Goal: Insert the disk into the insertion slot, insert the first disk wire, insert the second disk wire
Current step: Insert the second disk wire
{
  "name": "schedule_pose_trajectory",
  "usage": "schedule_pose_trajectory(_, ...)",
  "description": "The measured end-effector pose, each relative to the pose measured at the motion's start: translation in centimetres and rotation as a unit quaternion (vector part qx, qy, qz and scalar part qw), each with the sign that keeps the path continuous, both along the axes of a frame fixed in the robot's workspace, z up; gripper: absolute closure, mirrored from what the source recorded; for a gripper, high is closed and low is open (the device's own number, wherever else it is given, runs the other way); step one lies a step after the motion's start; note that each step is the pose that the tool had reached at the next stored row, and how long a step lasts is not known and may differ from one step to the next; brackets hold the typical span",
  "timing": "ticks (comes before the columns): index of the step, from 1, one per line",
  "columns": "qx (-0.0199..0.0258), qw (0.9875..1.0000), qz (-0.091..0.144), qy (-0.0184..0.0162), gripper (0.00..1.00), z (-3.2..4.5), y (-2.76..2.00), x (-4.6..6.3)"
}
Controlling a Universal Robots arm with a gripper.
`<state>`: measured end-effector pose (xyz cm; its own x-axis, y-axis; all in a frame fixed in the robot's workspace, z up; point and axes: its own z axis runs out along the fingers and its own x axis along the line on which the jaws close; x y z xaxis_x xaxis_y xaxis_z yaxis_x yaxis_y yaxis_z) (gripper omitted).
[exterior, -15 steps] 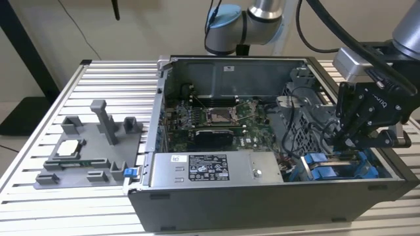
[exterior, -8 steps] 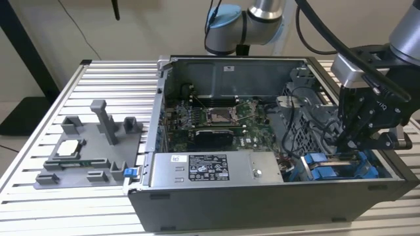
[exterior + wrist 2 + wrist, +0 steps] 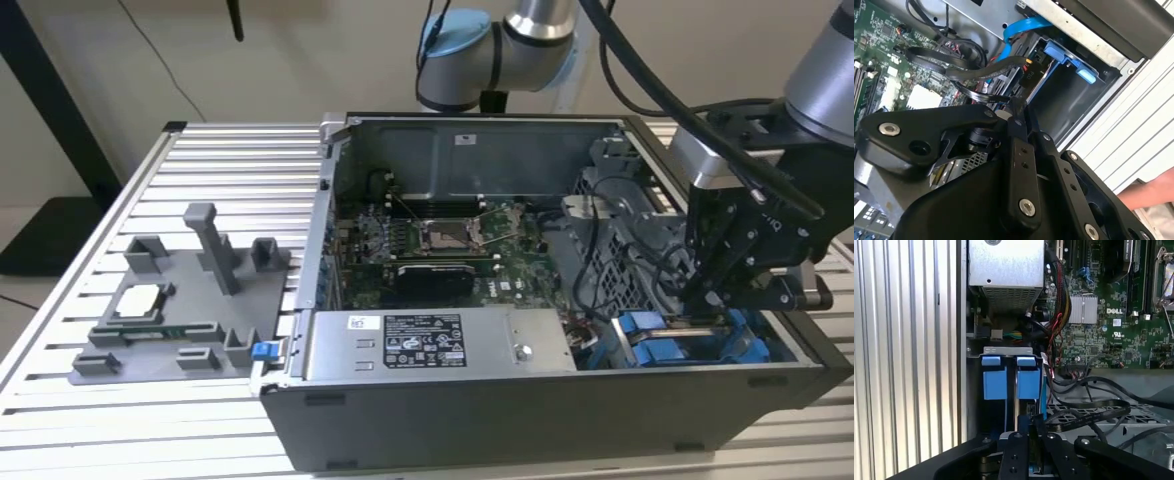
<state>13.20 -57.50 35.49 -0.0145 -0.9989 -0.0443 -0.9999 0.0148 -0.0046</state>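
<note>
My gripper (image 3: 707, 300) reaches down into the open computer case at the exterior view's right, right over the insertion slot (image 3: 667, 345). In the first wrist view the slot's grey metal rim (image 3: 1008, 351) frames two bright blue carrier tabs (image 3: 995, 382) standing side by side. The disk's metal body is hidden behind them. The gripper (image 3: 1033, 417) is shut on the end of a black disk wire (image 3: 1089, 407), which loops away across the case floor. In the second wrist view the gripper (image 3: 1015, 105) meets the same wire (image 3: 979, 72) beside the bay's blue fittings (image 3: 1064, 55).
The grey power-supply box (image 3: 427, 345) lies along the case's front wall, and the motherboard (image 3: 441, 240) lies behind it. Loose black cables (image 3: 601, 250) crowd the space beside the bay. A grey fixture with parts (image 3: 174, 300) sits on the slatted table. A person's hand (image 3: 1149, 192) is outside the case.
</note>
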Motion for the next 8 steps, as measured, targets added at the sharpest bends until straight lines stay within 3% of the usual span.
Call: schedule_pose_trajectory(8,0.0002,1.0000,0.000,-0.0001,1.00,-0.09,0.00,0.02)
